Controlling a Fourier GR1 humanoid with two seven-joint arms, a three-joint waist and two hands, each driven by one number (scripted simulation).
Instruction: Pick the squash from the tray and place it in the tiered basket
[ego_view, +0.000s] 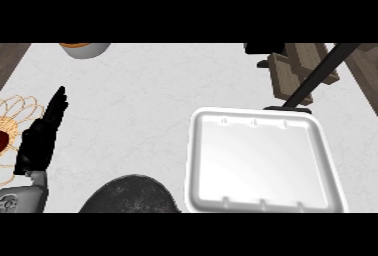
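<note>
Left robot hand (40, 137) rests at the left edge, fingers straight and open, beside the wire thing (15, 112); the white tray (258, 160) sits apart on the desk (148, 100).

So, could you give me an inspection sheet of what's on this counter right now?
Surface: white counter.
Job's things: white tray, looks bare, no squash seen; wooden tiered basket with a black stand at the far right.
Clutter: bowl at the far edge; wire thing at the left edge, something dark red in it, cannot tell what; dark round thing at the near edge.
Hands: left hand open, fingers straight, resting by the wire thing; right hand not in view.
Cables: nothing seen.
Surroundings: brown wood past the counter's far corners.
</note>
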